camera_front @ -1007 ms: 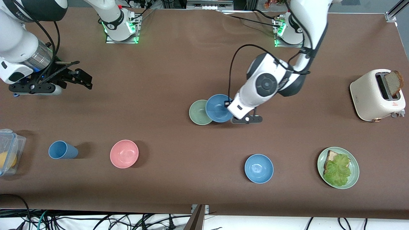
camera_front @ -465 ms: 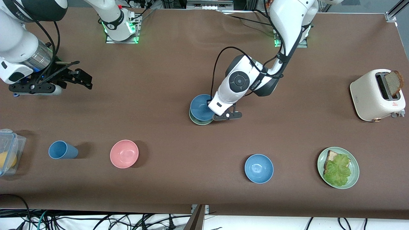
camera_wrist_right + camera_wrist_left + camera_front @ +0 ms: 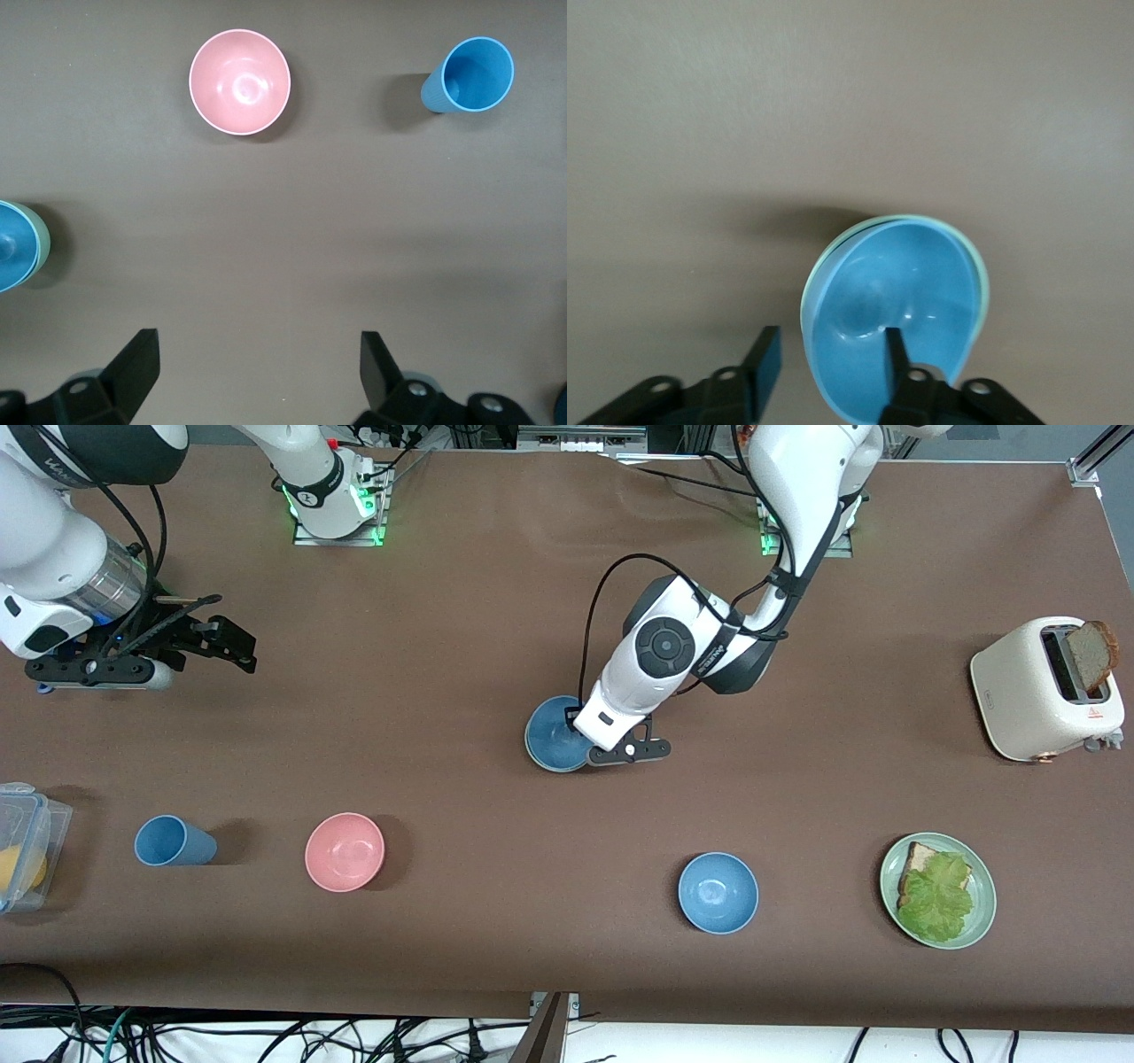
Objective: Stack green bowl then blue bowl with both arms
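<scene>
Seating the blue bowl [image 3: 897,310] in the green bowl [image 3: 980,266] mid-tabletop [image 3: 496,646], the left end effector [image 3: 833,354] straddles its rim, slightly spread; next, lift clear, while the right end effector [image 3: 257,363] waits spread near its own end.

All three views look down on table [image 3: 461,620]

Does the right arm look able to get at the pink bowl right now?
Probably yes. The right tool hangs open and holds nothing, bare table lies between it and the pink bowl, and the blue cup stands apart from the bowl.
</scene>
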{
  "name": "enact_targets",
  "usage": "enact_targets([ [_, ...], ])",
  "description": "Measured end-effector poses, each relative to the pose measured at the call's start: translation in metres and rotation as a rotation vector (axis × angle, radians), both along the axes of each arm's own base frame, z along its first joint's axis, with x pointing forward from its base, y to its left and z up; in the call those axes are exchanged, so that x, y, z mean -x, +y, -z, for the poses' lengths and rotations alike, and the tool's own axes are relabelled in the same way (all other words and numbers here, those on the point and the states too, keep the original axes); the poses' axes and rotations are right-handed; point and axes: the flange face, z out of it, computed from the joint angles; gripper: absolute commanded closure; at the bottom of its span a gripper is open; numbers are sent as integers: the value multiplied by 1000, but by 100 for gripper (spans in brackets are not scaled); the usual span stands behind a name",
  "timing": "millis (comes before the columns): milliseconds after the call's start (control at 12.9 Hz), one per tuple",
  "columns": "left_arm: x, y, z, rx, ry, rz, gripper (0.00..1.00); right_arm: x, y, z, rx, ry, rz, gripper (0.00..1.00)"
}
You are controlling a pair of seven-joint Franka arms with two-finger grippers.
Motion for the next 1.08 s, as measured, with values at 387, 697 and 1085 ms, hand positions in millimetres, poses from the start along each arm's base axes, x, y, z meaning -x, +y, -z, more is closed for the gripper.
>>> enact_targets([
  [387,-67,120,-112,-20,11,-120,0,0,0,1,0,1,0,0],
  [697,-90,245,-162,-32,-31,98,0,0,0,1,0,2,0,0],
  [1085,-73,374,-234,-77,-44,173,0,-1,2,2,0,3,-3,0],
])
